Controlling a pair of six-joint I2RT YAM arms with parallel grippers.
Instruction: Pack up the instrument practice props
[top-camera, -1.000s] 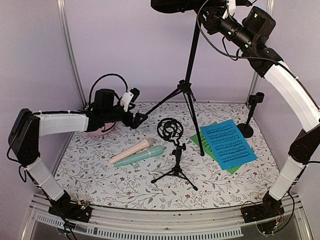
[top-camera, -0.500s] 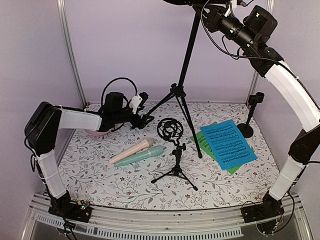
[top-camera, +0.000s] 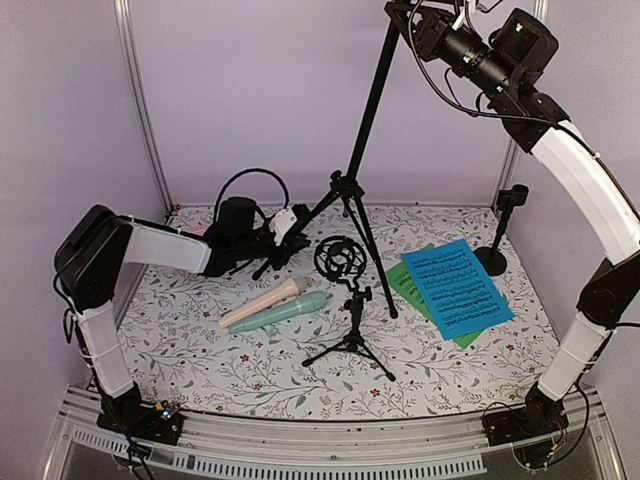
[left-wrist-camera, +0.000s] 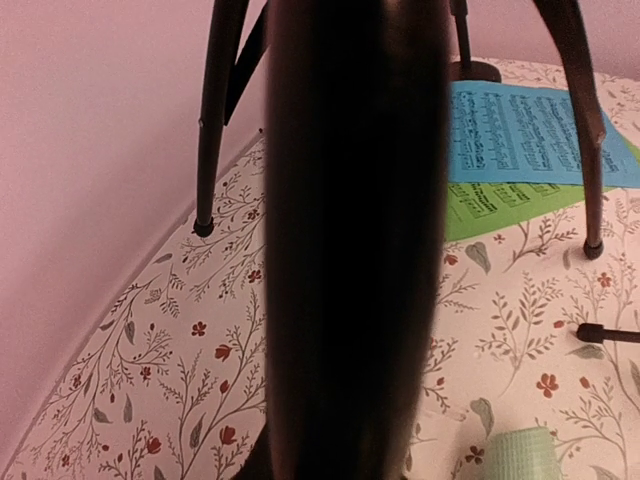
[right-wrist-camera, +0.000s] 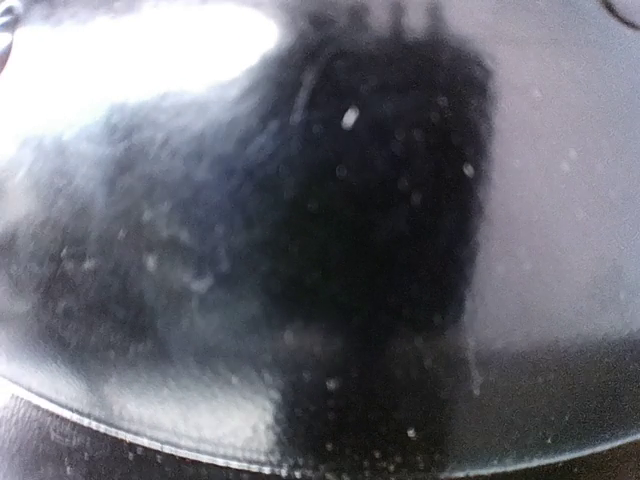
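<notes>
The black music rack's pole (top-camera: 365, 110) leans up to the right on its tripod legs, and its perforated plate is out of the top view. My right gripper (top-camera: 408, 10) grips its top at the frame's upper edge. The right wrist view shows only a blurred black surface (right-wrist-camera: 380, 200). My left gripper (top-camera: 286, 237) is shut on the rear left tripod leg (left-wrist-camera: 350, 250), which hides its fingers. The beige microphone (top-camera: 262, 302) and mint microphone (top-camera: 285, 312) lie side by side. A blue sheet (top-camera: 458, 287) lies over a green sheet (top-camera: 398, 283).
A small black microphone tripod with a ring mount (top-camera: 350, 330) stands at the centre front. Another small black stand with a round base (top-camera: 498, 240) is at the back right. Metal frame posts (top-camera: 140, 100) rise at the back corners. The floral mat (top-camera: 200, 350) covers the table.
My left gripper moved right to the tripod leg and closed on it. The right gripper held the rack's top almost in place as the plate went out of view and the pole tilted.
</notes>
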